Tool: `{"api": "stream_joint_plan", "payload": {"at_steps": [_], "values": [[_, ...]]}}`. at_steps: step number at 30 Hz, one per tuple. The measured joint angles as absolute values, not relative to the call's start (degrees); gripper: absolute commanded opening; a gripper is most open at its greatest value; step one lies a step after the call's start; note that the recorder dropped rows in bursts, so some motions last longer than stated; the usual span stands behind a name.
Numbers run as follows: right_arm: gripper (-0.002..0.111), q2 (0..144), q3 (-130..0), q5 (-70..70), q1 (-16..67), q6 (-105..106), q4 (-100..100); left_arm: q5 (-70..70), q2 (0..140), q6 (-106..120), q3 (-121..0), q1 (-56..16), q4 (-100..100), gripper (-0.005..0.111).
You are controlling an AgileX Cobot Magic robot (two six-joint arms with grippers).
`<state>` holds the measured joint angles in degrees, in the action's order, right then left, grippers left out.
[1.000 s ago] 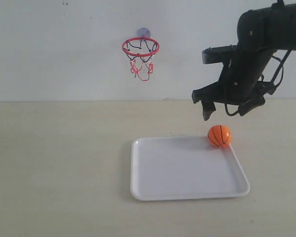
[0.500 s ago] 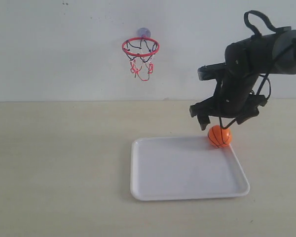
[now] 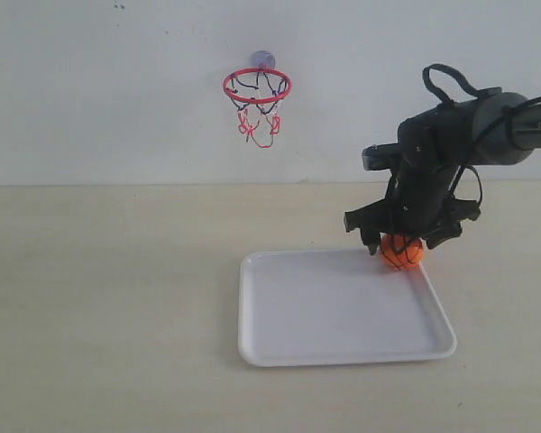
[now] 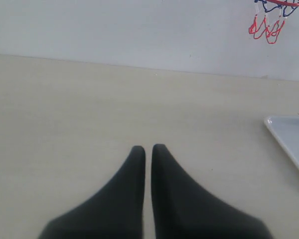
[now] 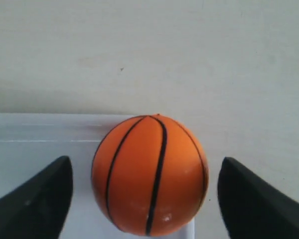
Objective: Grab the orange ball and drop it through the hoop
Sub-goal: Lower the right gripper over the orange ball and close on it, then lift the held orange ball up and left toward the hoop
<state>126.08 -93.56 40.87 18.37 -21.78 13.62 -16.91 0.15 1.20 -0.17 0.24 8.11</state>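
Note:
The orange ball rests in the far right corner of the white tray. My right gripper has come down over it and stands open, one finger on each side of the ball with a gap on both sides. The hoop, a red ring with a red-and-black net, hangs on the back wall up and to the left of the tray. My left gripper is shut with nothing in it and hovers over bare table; it does not show in the exterior view.
The tray sits on a pale beige table that meets the white wall behind. The tray's corner shows at the edge of the left wrist view.
My right arm has come down and slightly left, from above the ball to around it. The ball, tray and hoop have stayed put.

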Motion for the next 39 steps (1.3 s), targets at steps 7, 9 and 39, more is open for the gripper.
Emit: {"api": "stream_joint_plan", "payload": {"at_steps": [7,9,39], "values": [[0.000,126.18,-93.72,41.67,18.37,-21.99,13.94,-16.91,0.15,1.20,-0.17,0.24,8.11,0.004],[0.000,126.18,-94.32,43.38,18.37,-21.74,13.94,-16.91,0.15,1.20,-0.17,0.24,8.11,0.004],[0.000,113.32,-105.19,49.62,18.37,16.28,-25.69,-16.91,0.15,1.20,-0.17,0.24,8.11,0.004]]}}
